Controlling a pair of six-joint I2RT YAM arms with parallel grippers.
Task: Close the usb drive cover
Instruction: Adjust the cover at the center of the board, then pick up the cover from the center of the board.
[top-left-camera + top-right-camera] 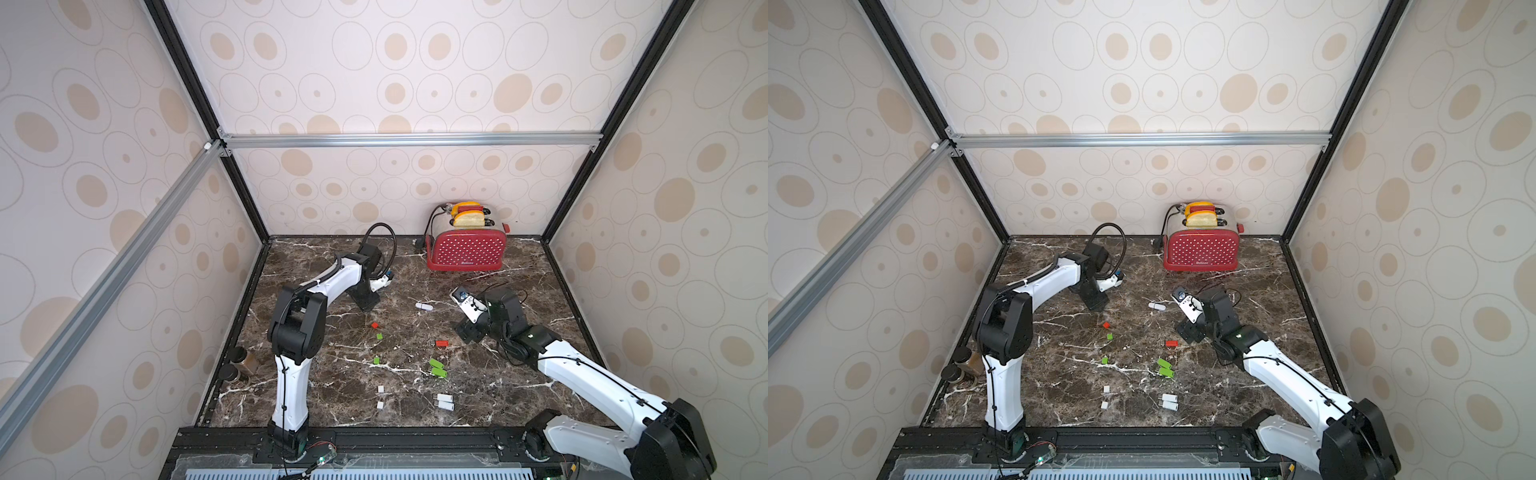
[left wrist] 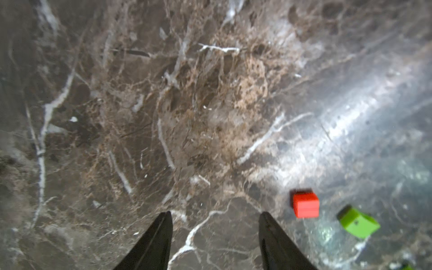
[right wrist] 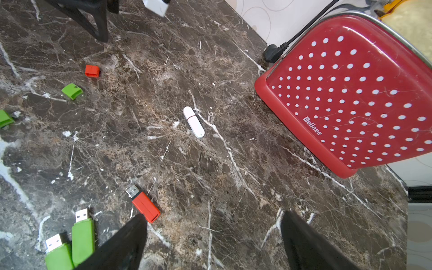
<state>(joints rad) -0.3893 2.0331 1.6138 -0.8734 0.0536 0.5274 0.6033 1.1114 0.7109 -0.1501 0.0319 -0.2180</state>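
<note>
A red usb drive [image 1: 441, 343] [image 3: 145, 205] lies uncapped on the marble, its metal plug bare. Its red cover [image 1: 375, 325] [image 2: 305, 204] [image 3: 92, 71] lies apart, to the left. My left gripper [image 1: 368, 306] [image 2: 216, 214] hovers open and empty just behind the red cover. My right gripper [image 1: 469, 332] [image 3: 214, 214] is open and empty too, close to the right of the red drive; one finger [image 3: 126, 243] reaches the drive's rear end in the right wrist view. A white capped drive [image 1: 424, 306] [image 3: 193, 122] lies between the grippers.
Two green caps [image 1: 379, 336] [image 1: 376, 360] and two white caps [image 1: 380, 389] lie left of centre. Two green drives [image 1: 438, 368] and two white drives [image 1: 444, 401] lie in front of the red drive. A red toaster [image 1: 466, 251] stands at the back; jars [image 1: 241, 361] stand at the left edge.
</note>
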